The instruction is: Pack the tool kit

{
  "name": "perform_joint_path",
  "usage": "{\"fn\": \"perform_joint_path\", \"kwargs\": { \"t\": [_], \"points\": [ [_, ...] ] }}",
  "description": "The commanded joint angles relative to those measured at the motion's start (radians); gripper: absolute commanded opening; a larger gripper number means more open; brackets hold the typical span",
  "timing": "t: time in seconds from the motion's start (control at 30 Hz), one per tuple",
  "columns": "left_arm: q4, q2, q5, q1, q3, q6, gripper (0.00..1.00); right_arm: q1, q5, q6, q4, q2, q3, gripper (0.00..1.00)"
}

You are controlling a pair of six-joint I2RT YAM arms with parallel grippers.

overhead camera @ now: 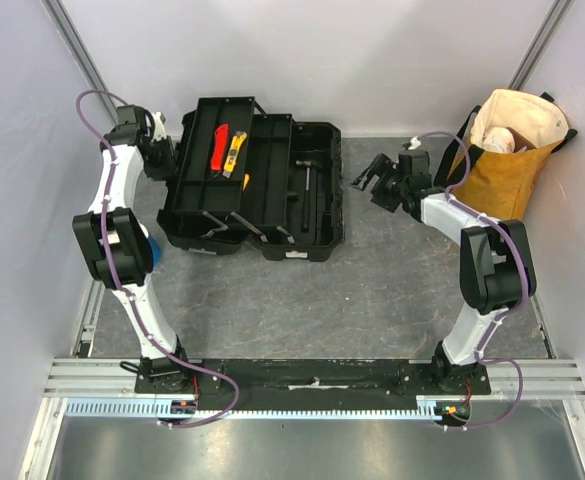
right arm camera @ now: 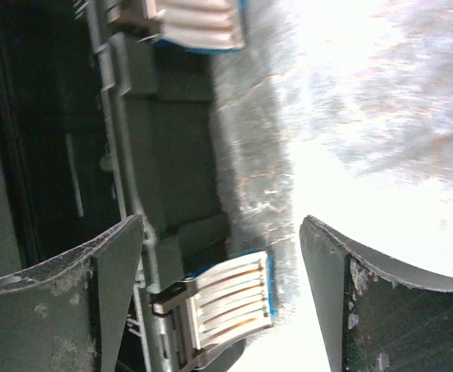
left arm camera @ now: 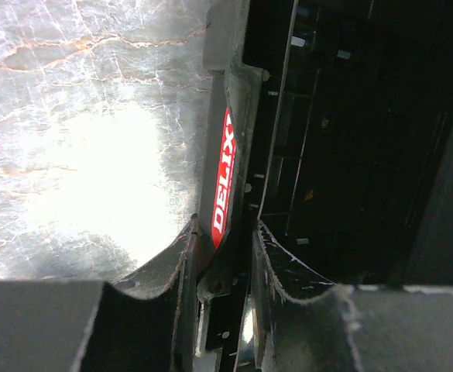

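Observation:
The black toolbox lies open on the table, its lid folded out to the left. A red knife and a yellow knife lie in the left half. A hammer lies in the right half. My left gripper is at the lid's left edge. In the left wrist view the gripper is shut on the lid's rim, by a red label. My right gripper is open beside the box's right side. In the right wrist view the gripper hangs over a blue latch.
A mustard-yellow tote bag stands at the far right, behind the right arm. A small blue cup sits by the left arm. A second blue latch shows farther along the box's side. Grey walls close in the table.

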Motion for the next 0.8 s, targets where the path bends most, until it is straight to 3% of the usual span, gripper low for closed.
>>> {"fn": "perform_joint_path", "kwargs": {
  "t": [0.0, 0.07, 0.37, 0.77],
  "points": [
    [0.04, -0.121, -0.07, -0.053, 0.146, 0.013, 0.02, -0.045, 0.174, 0.109, 0.006, -0.065, -0.072, 0.88],
    [0.038, -0.137, -0.098, -0.069, 0.154, 0.011, 0.02, -0.043, 0.188, 0.096, 0.0, -0.04, -0.072, 0.87],
    [0.033, -0.183, -0.318, -0.215, 0.201, 0.063, 0.02, 0.009, -0.002, 0.025, 0.019, 0.141, 0.022, 0.82],
    [-0.026, -0.174, -0.468, -0.347, 0.296, 0.127, 0.02, 0.092, -0.134, 0.036, 0.124, 0.176, 0.011, 0.79]
  ]
}}
